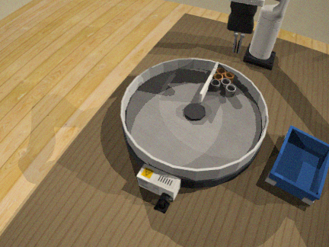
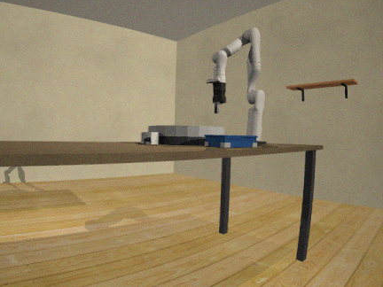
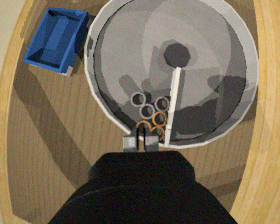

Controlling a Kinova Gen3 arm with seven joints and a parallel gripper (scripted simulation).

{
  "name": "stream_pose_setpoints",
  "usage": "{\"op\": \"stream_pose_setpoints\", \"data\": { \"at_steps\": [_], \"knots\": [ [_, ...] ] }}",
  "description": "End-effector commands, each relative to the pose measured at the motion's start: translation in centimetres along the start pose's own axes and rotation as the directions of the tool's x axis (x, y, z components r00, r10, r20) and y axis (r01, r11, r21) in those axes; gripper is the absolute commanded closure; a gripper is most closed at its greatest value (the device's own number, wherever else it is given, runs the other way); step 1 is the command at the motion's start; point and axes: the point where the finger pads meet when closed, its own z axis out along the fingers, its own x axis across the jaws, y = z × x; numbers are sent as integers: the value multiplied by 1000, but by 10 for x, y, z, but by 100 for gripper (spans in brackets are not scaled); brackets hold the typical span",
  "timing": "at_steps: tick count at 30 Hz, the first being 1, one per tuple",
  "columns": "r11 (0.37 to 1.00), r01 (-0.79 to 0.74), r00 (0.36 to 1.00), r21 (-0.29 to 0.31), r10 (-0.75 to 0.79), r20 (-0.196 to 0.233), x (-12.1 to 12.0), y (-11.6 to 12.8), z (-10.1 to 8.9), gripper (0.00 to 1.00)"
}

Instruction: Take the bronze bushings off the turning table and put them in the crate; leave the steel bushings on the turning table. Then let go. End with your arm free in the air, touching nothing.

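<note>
Top view: I see my claw point(image 1: 237, 47) nearly closed on nothing, above the turntable's point(image 1: 152, 80) far rim; bronze rings point(image 1: 225, 74) and steel rings point(image 1: 225, 86) cluster beside the divider point(image 1: 209, 83). Exterior view: claw high above the surface point(image 2: 133, 151). Wrist view: crate point(image 3: 55, 41) beside the turntable.

The room has plain beige walls point(image 2: 89, 82) and a grey ceiling point(image 2: 155, 3). The floor point(image 2: 155, 237) is of light wooden planks, with soft shadows on it at the lower left. A dark brown table point(image 2: 133, 151) stands on black legs point(image 2: 225, 195). On the right wall, at the upper right, hangs a small wooden shelf point(image 2: 321, 85) on two black brackets.
</note>
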Motion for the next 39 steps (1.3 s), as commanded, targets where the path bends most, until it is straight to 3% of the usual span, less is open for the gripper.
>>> {"op": "stream_pose_setpoints", "data": {
  "at_steps": [1,4,9,21,26,38,39],
  "knots": [
    [1000,-1,1000,1,1,0,0,0,0,73],
    [1000,-1,1000,1,1,0,0,0,0,73],
    [971,239,971,1,-239,0,0,-1,5,73],
    [971,239,971,1,-239,0,0,-1,5,73],
    [886,464,886,1,-464,-1,-1,-1,9,73],
    [886,464,886,1,-464,-1,-1,-1,9,73],
    [862,507,862,1,-507,-1,-1,-1,10,73]
  ]
}}
